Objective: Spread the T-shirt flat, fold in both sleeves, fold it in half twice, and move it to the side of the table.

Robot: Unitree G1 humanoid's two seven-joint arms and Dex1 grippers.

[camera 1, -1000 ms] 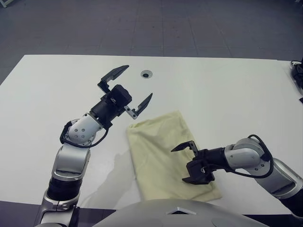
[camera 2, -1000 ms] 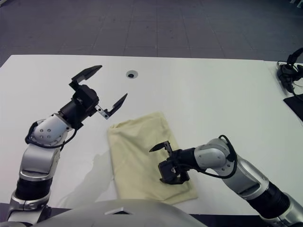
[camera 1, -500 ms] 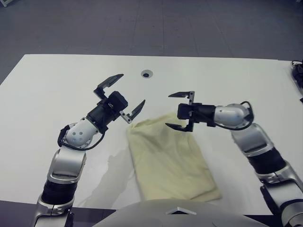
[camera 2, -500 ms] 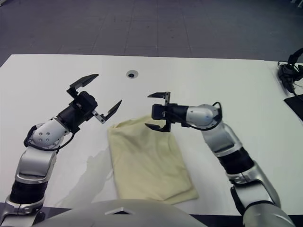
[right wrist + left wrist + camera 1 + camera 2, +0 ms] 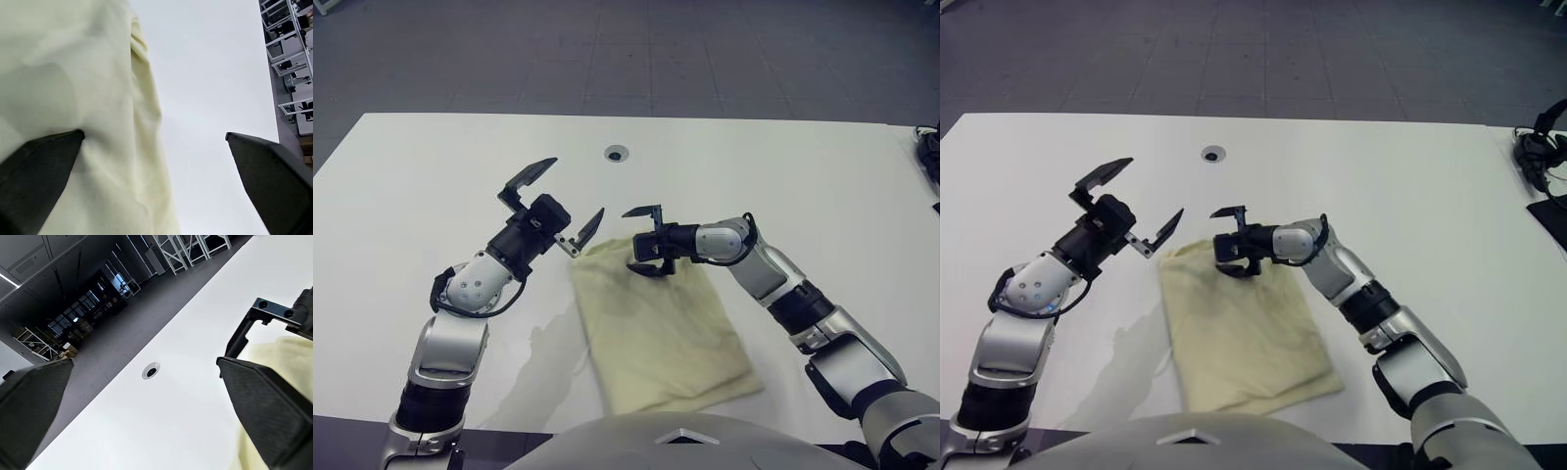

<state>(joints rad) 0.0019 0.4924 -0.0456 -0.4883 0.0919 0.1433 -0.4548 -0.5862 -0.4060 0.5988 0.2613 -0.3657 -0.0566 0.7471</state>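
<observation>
Holds the right gripper with fingers wide apart and nothing between them, low over the far short edge of the T-shirt. Cannot tell whether the lower finger touches the cloth. From the right wrist view, shows pale yellow fabric under one dark finger and bare counter under the other.

Carries the left gripper just as open and just as empty, raised above the counter just beside the T-shirt's far left corner. Points its fingers across toward the right gripper, with that corner between the two.

Finds the T-shirt already narrowed to a long rectangle, lying flat on the counter close to the robot. Runs its long axis from the far edge under the grippers back to the near edge, slanting a little to the robot's right as it nears. Puts a small round hole in the counter well beyond, apart from everything.

Judging by that shape, seems already folded in half and ready to be moved across the table. Turns on the right gripper sliding the folded T-shirt away from the robot. Places the right gripper near the far edge.
</observation>
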